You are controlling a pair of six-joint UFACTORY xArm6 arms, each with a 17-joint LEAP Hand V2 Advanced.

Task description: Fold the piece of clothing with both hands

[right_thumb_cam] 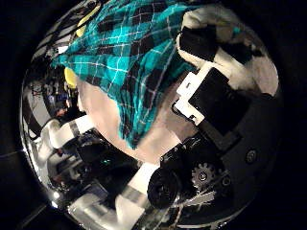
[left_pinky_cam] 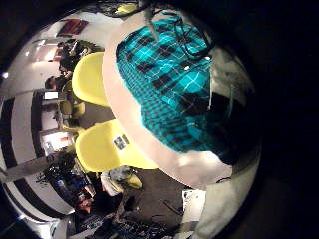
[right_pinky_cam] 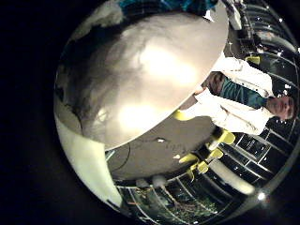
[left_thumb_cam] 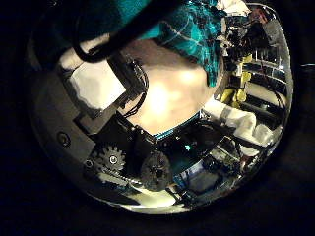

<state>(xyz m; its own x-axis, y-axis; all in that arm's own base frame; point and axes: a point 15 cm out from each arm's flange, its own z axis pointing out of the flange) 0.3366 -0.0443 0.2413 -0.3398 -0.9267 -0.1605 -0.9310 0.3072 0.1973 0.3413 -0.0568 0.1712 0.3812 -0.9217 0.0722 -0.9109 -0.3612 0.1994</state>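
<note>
1. The shirt, teal and black plaid, lies spread on the pale tabletop, with yellow chairs beside the table.
2. The left hand hangs above bare tabletop next to the shirt's edge; I cannot tell whether its fingers are relaxed or curled.
3. The right hand sits at the shirt's hem, fingers curled in, gripping the cloth.
4. Risk, as I judge it: only the right hand appears to have cloth so far. A grab at only one layer, or uneven lifts, would leave a crooked fold or drag the shirt toward the table edge.
</note>
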